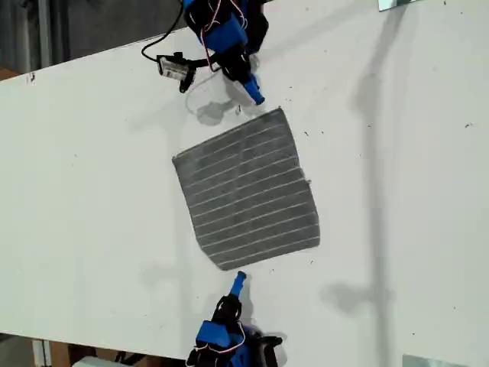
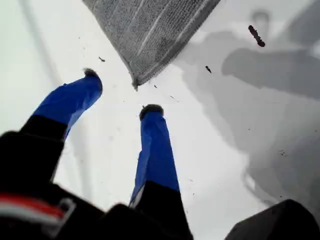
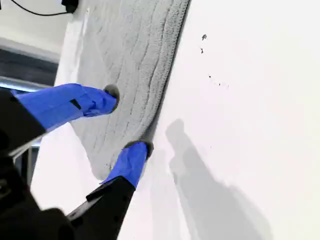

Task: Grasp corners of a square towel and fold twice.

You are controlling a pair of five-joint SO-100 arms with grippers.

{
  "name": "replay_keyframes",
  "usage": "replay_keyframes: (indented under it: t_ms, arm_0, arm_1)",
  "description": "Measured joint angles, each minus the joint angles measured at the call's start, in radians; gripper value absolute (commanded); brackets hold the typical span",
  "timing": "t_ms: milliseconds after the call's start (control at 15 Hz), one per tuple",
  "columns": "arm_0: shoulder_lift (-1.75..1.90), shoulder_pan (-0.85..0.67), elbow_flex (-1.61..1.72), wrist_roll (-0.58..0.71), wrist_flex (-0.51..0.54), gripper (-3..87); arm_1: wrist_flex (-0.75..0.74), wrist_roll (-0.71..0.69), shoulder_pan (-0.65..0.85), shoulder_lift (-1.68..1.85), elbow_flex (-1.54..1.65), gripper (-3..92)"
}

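The dark grey striped towel lies flat and unfolded on the white table. My first gripper is at the top of the exterior view, open and empty. Its jaws stand just short of one pointed corner of the cloth. My second gripper is at the bottom of the exterior view, also open, beside the nearest corner. In the second wrist view this gripper straddles the towel's edge: one fingertip shows over the cloth, the other at its border.
A small white module with a black cable is mounted on the first arm beside its gripper. The table's edge runs along the exterior view's top left and bottom. Small dark specks dot the surface near the towel.
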Motion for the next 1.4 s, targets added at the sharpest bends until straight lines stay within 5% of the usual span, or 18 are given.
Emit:
replay_keyframes:
  t_ms: [67, 267, 533, 667, 733, 800, 1267, 1400]
  arm_0:
    - [0.000, -0.005, 0.000, -0.006, 0.003, 13.1]
    - [0.002, -0.043, -0.023, -0.465, 0.032, 11.5]
    - [0.002, -0.002, -0.005, -0.635, 0.020, 18.3]
    - [-0.037, 0.038, 0.008, -0.658, -0.003, 18.4]
    - [-0.046, 0.037, 0.011, -0.655, -0.014, 17.8]
    - [-0.052, 0.029, 0.011, -0.652, -0.018, 17.6]
    - [-0.055, 0.021, 0.011, -0.649, -0.018, 17.8]
    - [-0.055, 0.021, 0.011, -0.637, -0.018, 18.2]
  arm_1:
    - [0.000, -0.008, 0.014, 0.000, 0.000, 0.8]
    - [0.003, -0.017, 0.399, 0.000, 0.000, 5.1]
    - [0.002, -0.028, 0.417, 0.000, 0.000, 20.3]
    - [-0.094, -0.124, 0.383, -0.011, 0.000, 18.6]
    - [-0.141, -0.190, 0.364, -0.041, -0.011, 0.0]
    - [-0.106, -0.204, 0.356, -0.132, -0.091, -0.1]
    - [-0.233, -0.109, 0.152, -0.354, -0.152, 9.7]
    - [-0.281, -0.129, 0.146, -0.448, -0.232, 19.4]
